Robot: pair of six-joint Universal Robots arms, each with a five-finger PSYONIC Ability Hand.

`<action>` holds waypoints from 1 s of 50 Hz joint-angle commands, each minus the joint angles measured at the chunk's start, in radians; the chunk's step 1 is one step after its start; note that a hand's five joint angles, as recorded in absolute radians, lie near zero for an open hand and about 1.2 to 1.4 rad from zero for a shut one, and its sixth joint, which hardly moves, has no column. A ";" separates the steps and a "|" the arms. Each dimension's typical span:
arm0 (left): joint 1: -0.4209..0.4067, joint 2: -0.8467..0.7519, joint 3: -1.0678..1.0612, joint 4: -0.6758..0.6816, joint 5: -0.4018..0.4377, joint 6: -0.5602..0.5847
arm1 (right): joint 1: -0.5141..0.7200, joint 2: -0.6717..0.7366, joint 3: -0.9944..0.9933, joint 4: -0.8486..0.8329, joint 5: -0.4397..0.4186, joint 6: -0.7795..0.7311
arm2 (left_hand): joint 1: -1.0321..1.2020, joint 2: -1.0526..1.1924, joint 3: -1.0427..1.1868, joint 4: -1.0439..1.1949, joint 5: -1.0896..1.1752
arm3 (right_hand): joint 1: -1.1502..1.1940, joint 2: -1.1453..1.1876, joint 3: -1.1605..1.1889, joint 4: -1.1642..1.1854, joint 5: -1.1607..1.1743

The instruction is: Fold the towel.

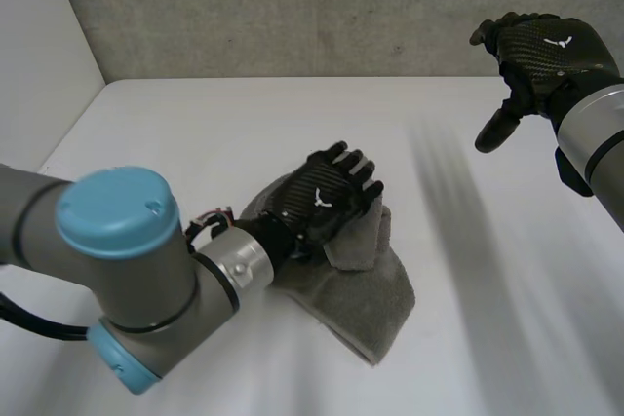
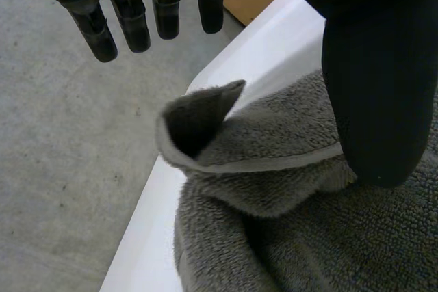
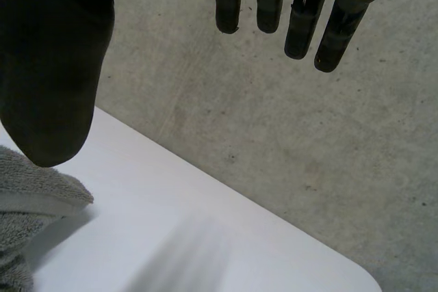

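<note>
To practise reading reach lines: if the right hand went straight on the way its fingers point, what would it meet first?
Probably the concrete wall: the right hand aims its fingers past the table edge, with nothing between. The towel lies aside, by the thumb. Depth is unclear.

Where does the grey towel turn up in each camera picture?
Head view: towel in the middle, under the left hand.
Left wrist view: towel against that hand's thumb.
Right wrist view: a corner beside the thumb of the right hand.
Shared landmark: the white table.

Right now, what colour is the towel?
The towel is plain grey, no pattern; it shows best in the left wrist view.
</note>
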 commanded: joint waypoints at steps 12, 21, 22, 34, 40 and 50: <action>-0.007 -0.102 -0.007 0.344 -0.133 0.019 | -0.007 0.073 0.008 0.008 -0.034 -0.031 | 1.173 1.173 1.173 1.174 1.178 | -0.059 -0.083 -0.072 -0.090 -0.059; 0.017 0.017 -0.005 0.380 -0.204 0.015 | -0.015 0.205 0.015 0.055 -0.094 0.048 | 1.173 1.173 1.173 1.174 1.178 | -0.059 -0.083 -0.072 -0.090 -0.059; 0.017 0.017 -0.005 0.380 -0.204 0.015 | -0.016 0.234 0.009 0.087 -0.118 0.089 | 1.173 1.173 1.173 1.174 1.178 | -0.059 -0.083 -0.072 -0.090 -0.059; 0.066 0.059 -0.028 0.352 -0.187 0.016 | -0.001 0.398 0.021 0.193 -0.318 0.206 | 0.387 0.388 0.388 0.388 0.393 | -0.043 -0.067 -0.056 -0.074 -0.043; 0.068 0.048 -0.056 0.262 -0.025 0.021 | -0.001 0.424 0.029 0.181 -0.281 0.200 | 0.375 0.375 0.375 0.376 0.380 | 0.013 -0.011 0.000 -0.018 0.012; 0.069 0.017 -0.085 0.210 0.178 0.030 | 0.014 0.447 0.046 0.147 -0.239 0.197 | 0.336 0.337 0.337 0.338 0.342 | 0.063 0.039 0.050 0.032 0.062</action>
